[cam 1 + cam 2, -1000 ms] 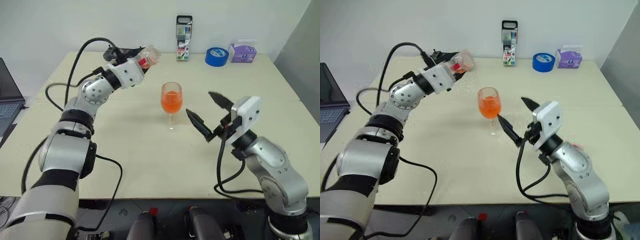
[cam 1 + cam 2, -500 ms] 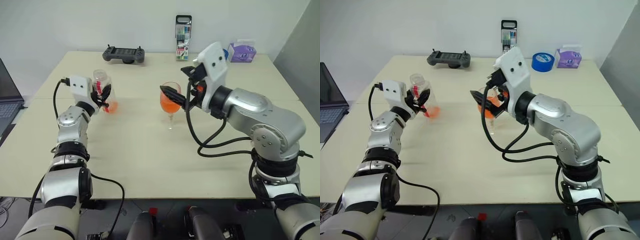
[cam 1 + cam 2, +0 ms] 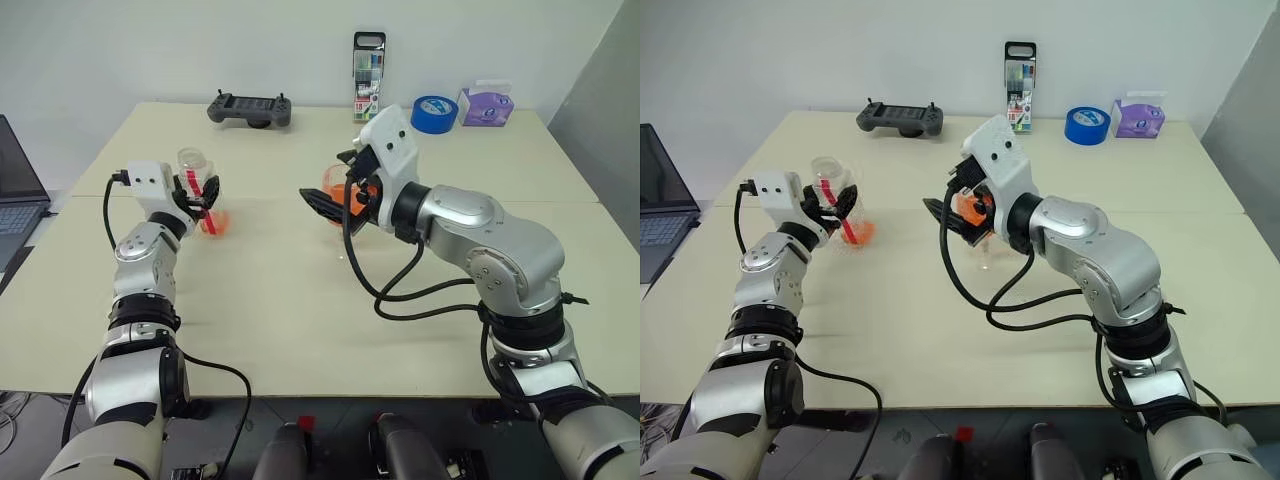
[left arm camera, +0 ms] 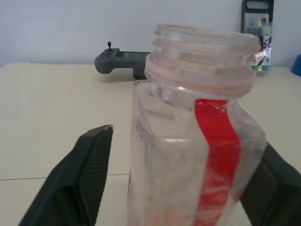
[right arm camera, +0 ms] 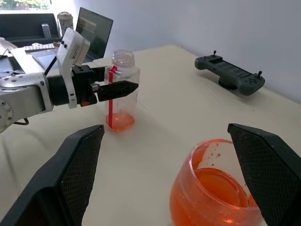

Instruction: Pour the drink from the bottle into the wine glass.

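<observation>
Head stereo pair: looks forward and down over the bench (image 3: 300, 330) from above, the far wall closing the field. Both eyes share the whole benchtop.

Left wrist camera: near level, very close behind the bottle (image 4: 197, 150), facing the far bench edge, the game controller (image 4: 120, 60) and the marker pack (image 4: 257, 35).

Right wrist camera: just above the wine glass (image 5: 214, 188), facing across the bench toward the laptop (image 5: 94, 30). It shares the bottle and controller with the left wrist view.

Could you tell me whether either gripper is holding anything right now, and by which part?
Nothing is held. The left gripper stands open around the body of the upright bottle, with a gap showing beside it. The right gripper is open near the wine glass.
</observation>
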